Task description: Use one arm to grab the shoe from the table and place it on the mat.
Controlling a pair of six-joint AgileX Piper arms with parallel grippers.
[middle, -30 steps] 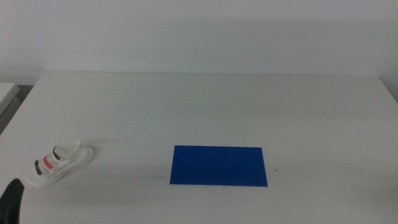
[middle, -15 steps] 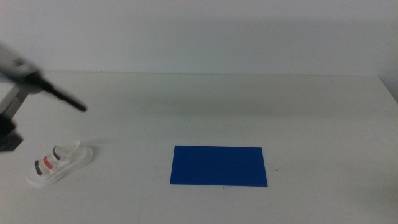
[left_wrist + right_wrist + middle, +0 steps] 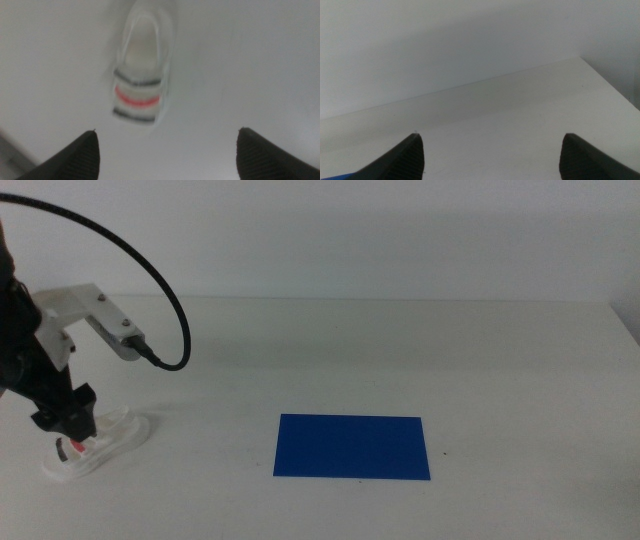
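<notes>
The white shoe (image 3: pixel 108 442) with a black and a red strap lies on the white table (image 3: pixel 350 350) at the near left. The left arm (image 3: pixel 30 340), dark with a white bracket and a looping black cable, stands over it. Its left gripper (image 3: pixel 68 418) hangs just above the shoe's near end and hides part of it. In the left wrist view the shoe (image 3: pixel 141 75) lies beyond the left gripper (image 3: pixel 166 146), whose jaws are wide open and empty. The deep-blue mat (image 3: pixel 352 446) lies flat at the near centre, well to the right of the shoe. The right gripper (image 3: pixel 491 150) is open and empty, outside the middle view.
The table's far edge (image 3: pixel 340 299) meets a plain white wall. In the right wrist view a corner of the table (image 3: pixel 580 59) shows, with a sliver of the blue mat (image 3: pixel 332 177) at the picture's edge.
The left arm has swung in from the left and come down over the shoe. One second ago only its gripper tip showed at the bottom edge. The shoe and mat have not moved.
</notes>
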